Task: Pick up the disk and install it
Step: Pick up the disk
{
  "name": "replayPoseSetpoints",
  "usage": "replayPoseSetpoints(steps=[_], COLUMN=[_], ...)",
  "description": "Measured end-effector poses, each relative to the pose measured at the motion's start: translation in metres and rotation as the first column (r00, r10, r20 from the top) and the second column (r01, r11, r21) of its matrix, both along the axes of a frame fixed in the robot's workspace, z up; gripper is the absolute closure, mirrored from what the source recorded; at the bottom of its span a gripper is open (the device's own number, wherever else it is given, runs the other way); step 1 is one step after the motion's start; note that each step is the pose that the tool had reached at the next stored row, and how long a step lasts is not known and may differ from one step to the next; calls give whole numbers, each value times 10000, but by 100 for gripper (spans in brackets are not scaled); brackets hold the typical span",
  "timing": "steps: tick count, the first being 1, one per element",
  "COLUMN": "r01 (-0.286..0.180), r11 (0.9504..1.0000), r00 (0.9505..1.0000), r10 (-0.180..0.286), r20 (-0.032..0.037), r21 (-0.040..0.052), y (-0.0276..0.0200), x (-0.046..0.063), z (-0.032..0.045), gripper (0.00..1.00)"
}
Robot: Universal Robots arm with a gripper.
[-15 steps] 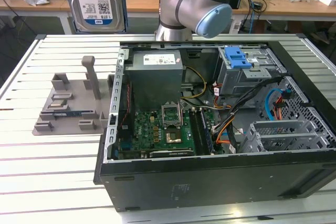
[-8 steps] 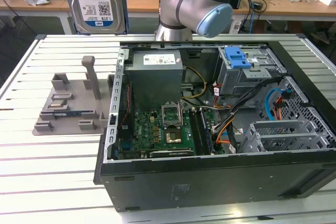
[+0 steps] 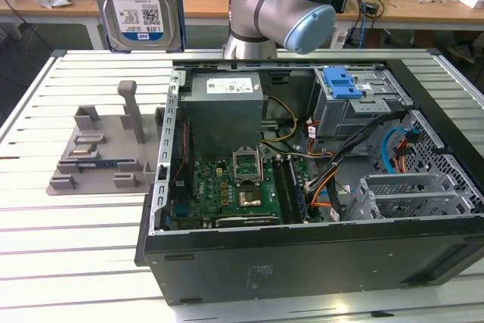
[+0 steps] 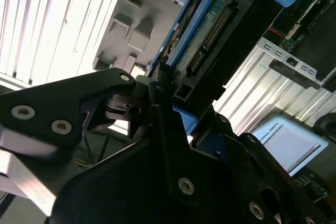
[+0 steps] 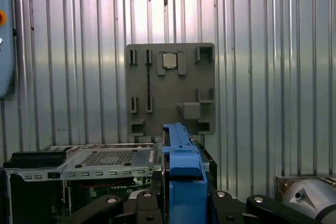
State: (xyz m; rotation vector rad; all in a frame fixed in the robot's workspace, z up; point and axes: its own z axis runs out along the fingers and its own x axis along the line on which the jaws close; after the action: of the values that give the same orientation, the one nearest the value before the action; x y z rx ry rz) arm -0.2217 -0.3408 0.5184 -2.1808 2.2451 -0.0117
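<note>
In the exterior view the disk [image 3: 140, 1] hangs upright high above the table's far left corner, a silver drive with its white-and-blue label facing the camera and blue rails along its sides. In the first wrist view its blue rail [image 5: 181, 156] stands edge-on in my gripper [image 5: 181, 200], between the black fingers [image 5: 149, 198]. The second wrist view shows the disk's connector edge [image 4: 220, 30] clamped in my gripper [image 4: 170, 100]. My gripper is shut on the disk, well above the grey holder stand [image 3: 98, 149].
The open computer case [image 3: 423, 262] lies on the slatted table [image 3: 76, 247], to the exterior view's right of the stand. A grey drive cage with a blue latch [image 3: 344, 81] sits at its far side. The arm's base [image 3: 280, 5] rises behind the case.
</note>
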Motion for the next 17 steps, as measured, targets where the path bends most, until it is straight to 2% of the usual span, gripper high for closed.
replayPoseSetpoints(steps=[3,17], r01=[-1,0], r11=[10000,10000], r00=[10000,10000], r10=[1,0], r20=[1,1], r21=[0,0], y=[-39,-149], x=[10,49], z=[-1,-2], gripper=[63,63])
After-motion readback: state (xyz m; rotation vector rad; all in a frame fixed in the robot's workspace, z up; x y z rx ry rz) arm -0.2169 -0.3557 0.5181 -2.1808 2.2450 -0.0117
